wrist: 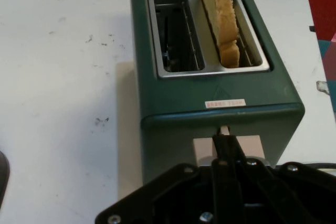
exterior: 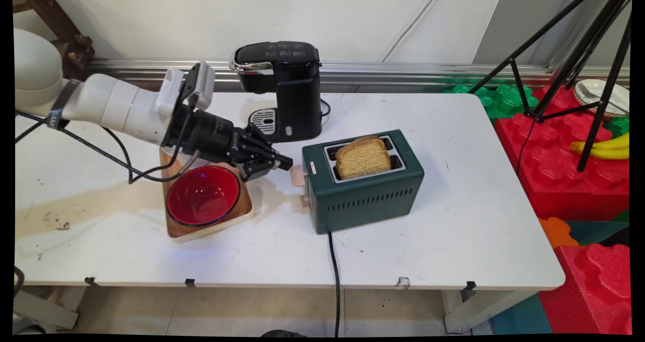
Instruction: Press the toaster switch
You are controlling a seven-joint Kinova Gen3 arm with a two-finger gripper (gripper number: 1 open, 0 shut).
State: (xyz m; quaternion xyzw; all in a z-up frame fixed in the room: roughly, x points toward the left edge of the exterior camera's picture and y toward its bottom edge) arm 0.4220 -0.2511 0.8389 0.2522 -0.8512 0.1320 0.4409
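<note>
On a white worktop [exterior: 453, 221], a robot arm is reaching level from the left, its fingers [exterior: 288, 162] pressed together into one black tip and holding nothing. Below and behind the fingers, a red bowl [exterior: 202, 196] is sitting on a wooden board [exterior: 242, 212]; behind them, farther back, a black coffee machine [exterior: 283, 87] is standing near the wall. Just ahead of the tip, the cream lever [exterior: 298, 176] is projecting from the near end of a green toaster [exterior: 365, 183]; in the hand view the closed tip is lying against the lever's plate [wrist: 252, 148], at its slot. One slice of toast [exterior: 363, 156] is standing proud of one slot, the other slot being empty. The lever looks stiff and sprung, best pushed from its top edge; the toast looks light, dry and crumbly, best pinched gently across its flat faces at the exposed crust.
</note>
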